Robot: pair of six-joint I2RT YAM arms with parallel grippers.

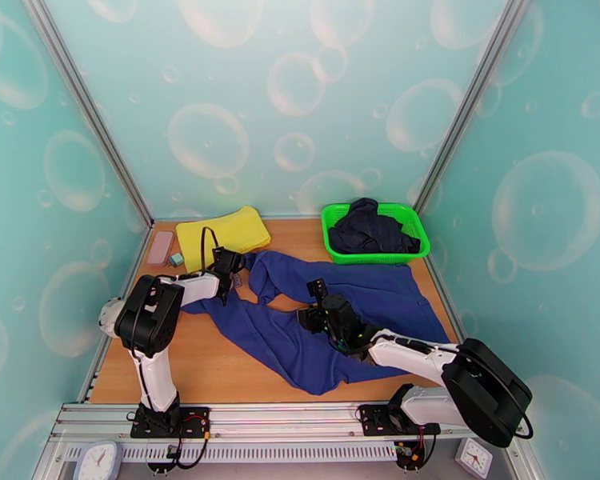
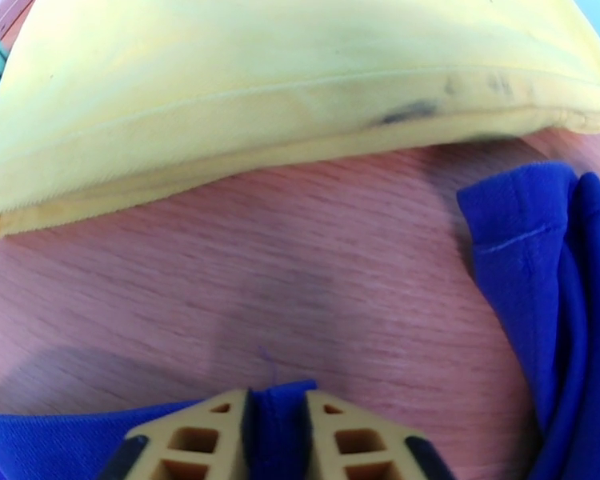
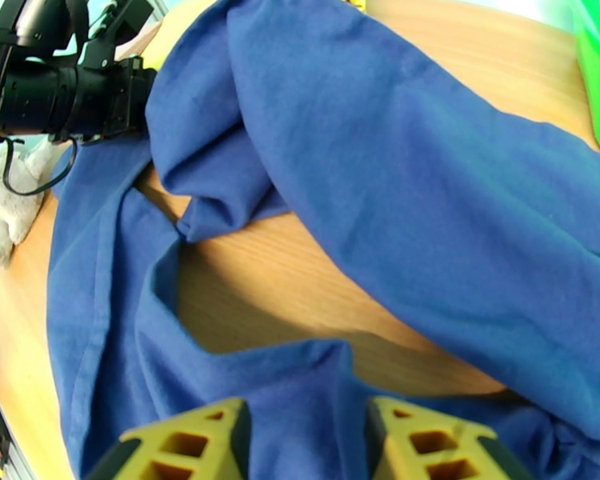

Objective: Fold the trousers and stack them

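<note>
With the left gripper (image 2: 276,414) clenched on the trousers (image 1: 396,302) at 9 o'clock, verify the right gripper (image 3: 304,422), fingers apart mid-cloth, grasp unclear, before you fold.

Trousers (image 1: 396,302): plain royal blue. Cloth (image 1: 222,231): bright yellow, dark smudges along one hem. Basket (image 1: 368,258): green. Garment (image 1: 372,230): navy-black. Table (image 1: 212,362): tan wood grain. Walls (image 1: 284,90): teal, pale bubbles. My fingers (image 2: 192,438): mustard yellow.

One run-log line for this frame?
left gripper: shut on trousers | right gripper: jaws apart over trousers, grip unclear | trousers: unfolded on table
</note>
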